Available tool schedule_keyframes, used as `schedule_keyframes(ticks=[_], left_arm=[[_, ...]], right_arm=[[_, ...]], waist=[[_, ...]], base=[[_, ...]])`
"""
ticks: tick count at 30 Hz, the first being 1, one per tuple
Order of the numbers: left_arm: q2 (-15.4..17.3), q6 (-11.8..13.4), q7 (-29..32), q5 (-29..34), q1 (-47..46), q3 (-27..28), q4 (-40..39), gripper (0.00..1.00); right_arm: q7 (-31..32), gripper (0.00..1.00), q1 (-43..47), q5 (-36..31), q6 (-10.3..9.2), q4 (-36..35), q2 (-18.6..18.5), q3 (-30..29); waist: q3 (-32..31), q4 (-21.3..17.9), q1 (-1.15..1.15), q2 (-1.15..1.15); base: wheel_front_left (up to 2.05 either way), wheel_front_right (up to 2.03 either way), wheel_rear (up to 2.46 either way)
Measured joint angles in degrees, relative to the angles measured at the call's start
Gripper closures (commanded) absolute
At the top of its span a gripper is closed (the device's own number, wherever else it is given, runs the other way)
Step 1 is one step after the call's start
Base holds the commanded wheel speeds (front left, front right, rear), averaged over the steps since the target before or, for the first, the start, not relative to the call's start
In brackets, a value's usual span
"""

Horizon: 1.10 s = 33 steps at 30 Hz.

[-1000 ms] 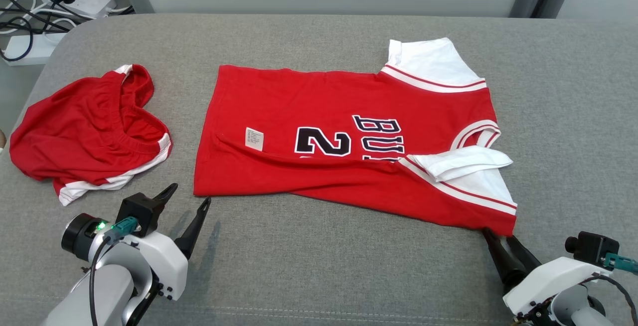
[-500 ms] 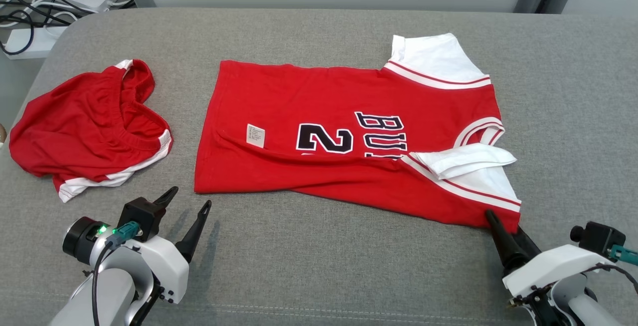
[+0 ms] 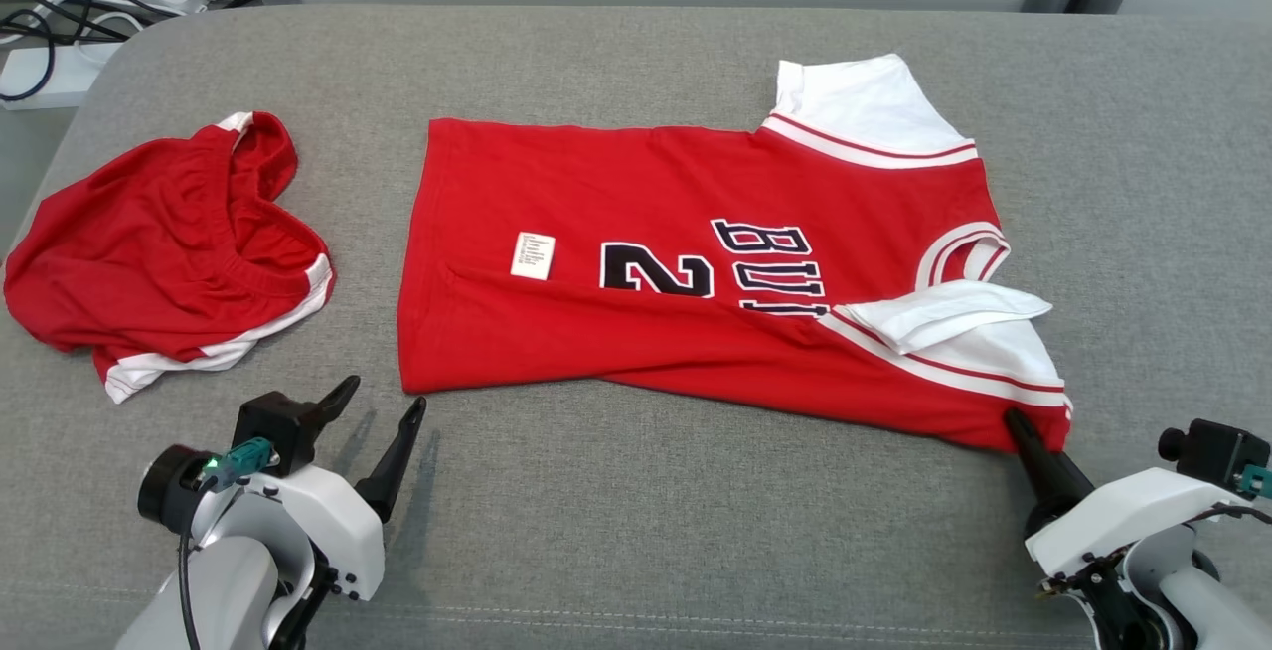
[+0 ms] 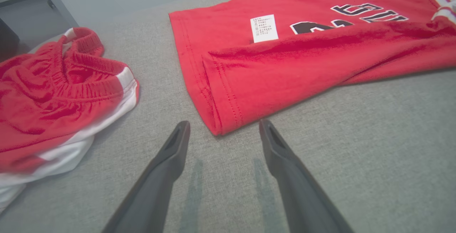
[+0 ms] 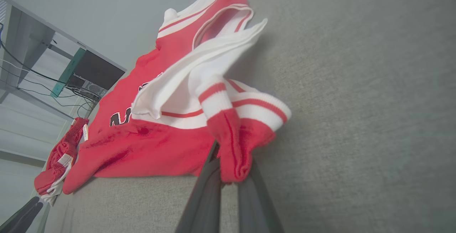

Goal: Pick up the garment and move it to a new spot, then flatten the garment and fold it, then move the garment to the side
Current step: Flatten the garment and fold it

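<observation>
The jersey [image 3: 696, 233] lies spread across the middle of the grey surface [image 3: 646, 531], hem towards the robot's left and collar towards its right. Its near long edge is turned over onto the front, so the lower part of the number and lettering is covered, and the near sleeve [image 3: 949, 312] sits doubled back on top. A white label [image 3: 533, 255] shows on the red, and the cloth here is lying right side out.

The right claw [image 5: 228, 170] is clamped together on the near shoulder corner. The right wrist view shows red cloth bunched between the two dark fingers and raised a little off the surface, with the white striped band draped above it. The left claw [image 3: 384, 394] stands apart, low over the surface, with the near hem corner [image 4: 217, 129] right at the gap between its tips but not pinched.

I read this as a two-corner hold being set up. One end of the near edge is secured, and the other is lined up so both can lift together and the edge travels straight instead of twisting. Whether that lift is meant to undo the turned-over edge or to fold further, I cannot tell.

A pair of red shorts [image 3: 159, 243] lies in a heap to the left, well apart from the jersey and out of the way.
</observation>
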Motion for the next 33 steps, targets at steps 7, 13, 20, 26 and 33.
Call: schedule_keyframes(ticks=[7,13,20,26,33], left_arm=[[-4.94,-1.61,0.00,-7.65,1.21,6.58,3.02,0.00],[-8.61,-2.40,0.00,-9.40,1.03,8.46,6.50,0.00],[-10.29,-2.46,0.00,-9.60,0.54,11.02,8.87,0.00],[-10.98,-2.47,0.00,-9.60,0.52,11.59,8.98,0.00],[-10.71,-2.48,-0.01,-11.17,0.44,9.49,8.11,0.79]], right_arm=[[-0.15,1.00,-1.13,0.04,0.00,-0.16,-1.74,1.52],[-0.24,1.00,-2.21,0.04,0.00,-0.11,-2.11,2.72],[-0.49,1.00,-3.37,0.03,0.00,0.10,-2.19,3.71],[-0.67,1.00,-3.50,0.04,0.00,0.49,-2.22,4.44],[-1.10,1.00,-4.69,0.05,0.00,0.87,-2.27,5.35]], waist=[[0.81,-1.17,0.00,0.00],[1.51,-2.16,0.00,0.00],[1.82,-3.16,0.00,0.00],[2.09,-3.55,0.00,0.00],[2.74,-3.92,0.00,0.00]], base=[[0.00,0.00,0.00],[0.00,0.00,0.00],[0.00,0.00,0.00],[0.00,0.00,0.00],[0.00,0.00,0.00]])
